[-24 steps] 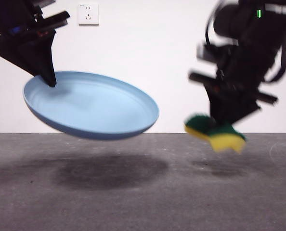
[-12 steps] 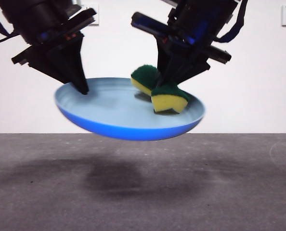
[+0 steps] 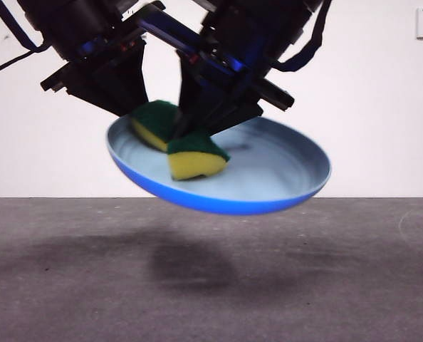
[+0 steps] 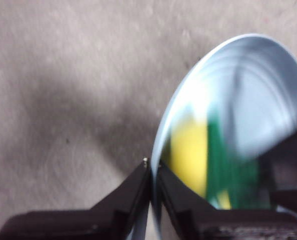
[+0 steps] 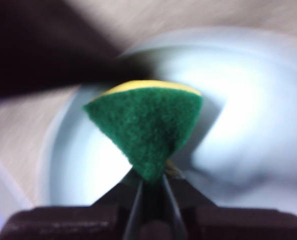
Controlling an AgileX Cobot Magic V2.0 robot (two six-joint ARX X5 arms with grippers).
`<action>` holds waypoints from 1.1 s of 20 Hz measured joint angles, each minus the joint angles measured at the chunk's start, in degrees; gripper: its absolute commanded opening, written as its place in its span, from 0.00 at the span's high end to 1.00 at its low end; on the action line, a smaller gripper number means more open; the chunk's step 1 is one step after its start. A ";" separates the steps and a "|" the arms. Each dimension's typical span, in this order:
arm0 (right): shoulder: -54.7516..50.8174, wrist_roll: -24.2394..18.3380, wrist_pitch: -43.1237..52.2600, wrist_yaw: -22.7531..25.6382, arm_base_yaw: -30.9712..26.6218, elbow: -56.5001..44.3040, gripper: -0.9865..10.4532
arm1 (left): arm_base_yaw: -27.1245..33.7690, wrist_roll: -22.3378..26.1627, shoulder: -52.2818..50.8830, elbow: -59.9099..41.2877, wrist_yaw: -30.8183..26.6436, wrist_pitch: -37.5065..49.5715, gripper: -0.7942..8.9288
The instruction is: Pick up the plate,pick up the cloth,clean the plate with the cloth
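Yellow-green sponge [image 3: 179, 142] — soft, pinched folded in the right gripper [image 5: 151, 187] — scrubs the light plastic plate [image 3: 268, 178], rim-clamped at nine o'clock by the left gripper [image 4: 152, 172].

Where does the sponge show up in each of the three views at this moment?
Front view: the sponge sits left of centre, inside the raised plate, pinched by the right gripper.
Left wrist view: a blurred yellow-and-green streak inside the plate, beside the left gripper clamped on the rim.
Right wrist view: centre, green face toward the camera, held at the jaw tips.
Shared landmark: the light-blue plate.
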 measured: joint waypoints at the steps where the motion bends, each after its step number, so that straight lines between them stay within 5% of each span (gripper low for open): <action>1: 0.00 -0.02 -1.88 -0.07 0.74 0.04 0.93 | 0.24 -0.02 0.00 0.00 0.35 0.46 0.93; 6: 0.00 -0.13 -15.65 2.89 2.01 0.15 0.93 | 2.32 -0.02 0.00 0.00 1.18 0.11 0.93; 10: 0.00 -0.26 -22.27 21.70 1.22 0.26 0.93 | 3.43 -0.15 0.00 0.00 3.63 -1.36 0.93; 13: 0.00 -0.28 -19.82 27.65 -0.22 0.26 0.93 | 3.67 -0.22 0.00 0.00 5.14 -2.73 0.93; 18: 0.00 -0.33 -10.49 25.75 -2.54 0.26 0.93 | 3.67 -0.68 0.00 0.00 7.78 -5.03 0.93; 22: 0.00 -0.39 1.70 10.27 -2.95 0.26 0.93 | 3.67 -1.05 0.02 -0.02 8.24 -5.60 0.93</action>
